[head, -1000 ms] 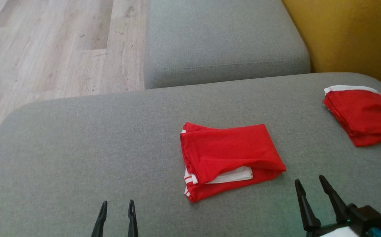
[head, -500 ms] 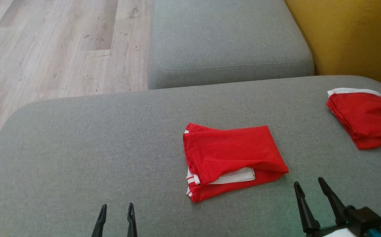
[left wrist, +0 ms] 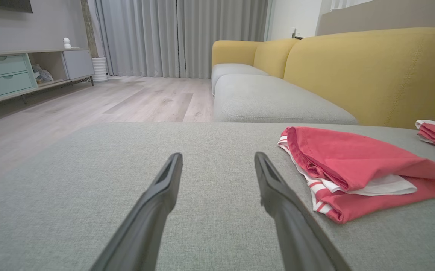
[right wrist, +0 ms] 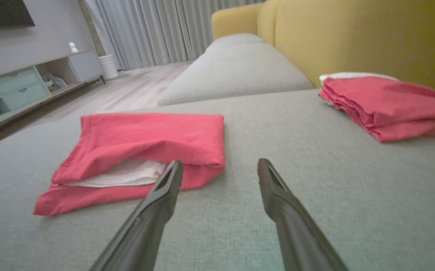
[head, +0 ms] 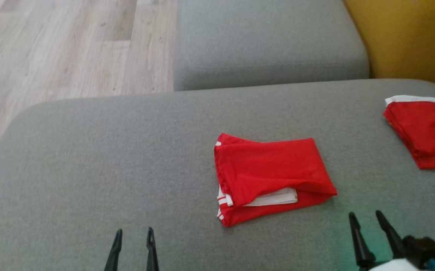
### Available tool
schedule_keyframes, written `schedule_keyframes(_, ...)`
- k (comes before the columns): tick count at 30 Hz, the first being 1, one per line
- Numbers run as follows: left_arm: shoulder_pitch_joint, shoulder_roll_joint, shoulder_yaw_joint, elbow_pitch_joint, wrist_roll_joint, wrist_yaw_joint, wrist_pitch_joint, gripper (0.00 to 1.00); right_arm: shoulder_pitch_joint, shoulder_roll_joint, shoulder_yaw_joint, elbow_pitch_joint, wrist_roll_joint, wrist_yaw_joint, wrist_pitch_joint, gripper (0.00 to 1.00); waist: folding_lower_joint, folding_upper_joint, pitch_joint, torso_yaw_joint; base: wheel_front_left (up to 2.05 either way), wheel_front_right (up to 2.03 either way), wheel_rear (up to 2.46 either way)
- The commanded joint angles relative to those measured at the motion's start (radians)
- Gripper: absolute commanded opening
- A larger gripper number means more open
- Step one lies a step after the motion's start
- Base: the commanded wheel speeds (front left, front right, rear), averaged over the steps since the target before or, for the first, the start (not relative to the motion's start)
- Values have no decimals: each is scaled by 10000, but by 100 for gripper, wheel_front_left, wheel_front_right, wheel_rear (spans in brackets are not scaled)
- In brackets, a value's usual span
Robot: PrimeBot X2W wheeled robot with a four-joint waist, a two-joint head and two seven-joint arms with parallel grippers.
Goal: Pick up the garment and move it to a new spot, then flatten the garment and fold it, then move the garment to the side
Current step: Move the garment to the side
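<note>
Over the last second the head camera has swung, so the whole picture sits further right and is softer. The folded red garment (head: pixel 270 177) lies as before in the middle of the grey cushion (head: pixel 89 169). The left gripper (head: pixel 134 230) and right gripper (head: pixel 365 213) still wait short of it, each with its 2 fingers spread and nothing between them. The frame's right edge cuts off a second red pile (head: pixel 424 131). The right gripper's body is blurred and cropped at the bottom. A white layer inside the garment's fold is mostly covered.
</note>
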Motion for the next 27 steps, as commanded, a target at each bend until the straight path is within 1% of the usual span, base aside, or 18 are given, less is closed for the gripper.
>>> schedule_keyframes(1, -549, -147, 150, -402, -21, 70, -97, 100, -832, -262, 62, 54, 128, 67, -110, 100, 0, -1, 214, 134, 0, 0, 0)
schedule_keyframes(4, -721, -147, -108, -575, -109, 17, -97, 100, -1605, -464, -92, 1024, 340, 67, -108, 100, 0, -1, 525, 278, 0, 0, 0)
schedule_keyframes(5, -795, -147, -235, -632, -81, -62, -97, 100, -1919, -537, -103, 1316, 436, 67, -53, 100, 0, -1, 633, 320, 0, 0, 0)
schedule_keyframes(10, -1166, -148, -696, -851, -73, -93, -97, 100, -3512, -985, 155, 2477, 1149, 67, 852, 100, 0, -1, 1251, 575, 0, 0, 0)
schedule_keyframes(14, -1501, -148, -1058, -831, -57, -20, -97, 100, -4532, -1257, 788, 3203, 2082, 67, 1695, 100, 0, -1, 1681, 810, 0, 0, 0)
schedule_keyframes(20, -1840, -148, -1413, -732, -69, 111, -97, 100, -5330, -1373, 2037, 4124, 3605, 67, 2638, 100, 0, -1, 2047, 1048, 0, 0, 0)
schedule_keyframes(21, -1887, -148, -1445, -718, -69, 128, -97, 100, -5384, -1365, 2290, 4239, 3892, 67, 2855, 44, 0, -1, 2090, 1077, 0, 0, 0)
schedule_keyframes(22, -1934, -148, -1470, -705, -72, 142, -97, 100, -5420, -1360, 2511, 4310, 4213, 67, 3065, 0, 0, -1, 2132, 1099, 0, 0, 0)
schedule_keyframes(24, -2018, -148, -1474, -732, -83, 214, -97, 100, -5518, -1511, 2857, 4274, 4683, 67, 3123, 0, 0, -1, 2220, 1098, 0, 0, 0)
schedule_keyframes(27, -2055, -148, -1418, -956, -355, 325, -97, 100, -5767, -2011, 3242, 4146, 4845, 67, 2643, 0, 0, -1, 2392, 905, 0, 0, 0)
